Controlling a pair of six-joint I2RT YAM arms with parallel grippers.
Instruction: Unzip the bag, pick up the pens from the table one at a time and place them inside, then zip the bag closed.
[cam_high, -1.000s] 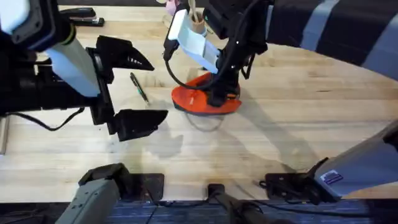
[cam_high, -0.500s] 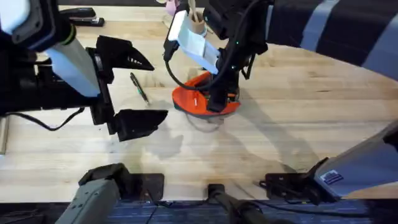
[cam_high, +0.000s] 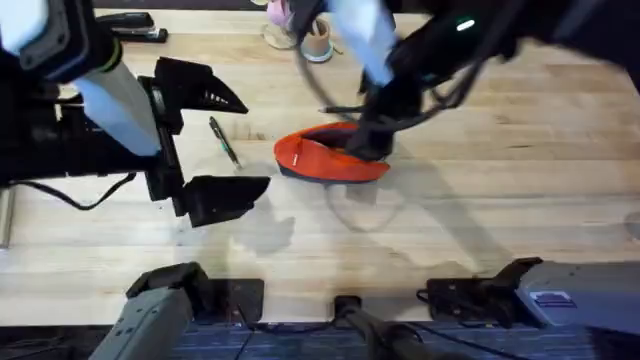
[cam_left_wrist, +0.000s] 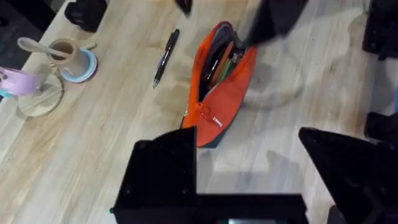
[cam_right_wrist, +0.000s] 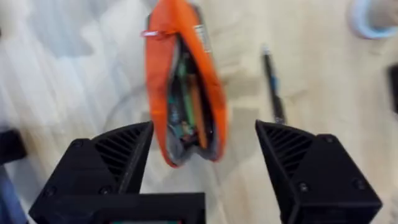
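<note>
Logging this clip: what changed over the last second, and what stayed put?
The right gripper has lifted off the bag and swung back toward the right, jaws open and empty. The bag lies unzipped, with things inside. The pen on the table and the open left gripper have not moved.

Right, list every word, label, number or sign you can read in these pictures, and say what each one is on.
None can be read.
The bag carries a small white mark on its orange side near the zipper pull, too small to read.
The right arm's base at the overhead view's lower right has a pale sticker with dark print, too blurred to read.
The pen on the table shows no legible print.
</note>
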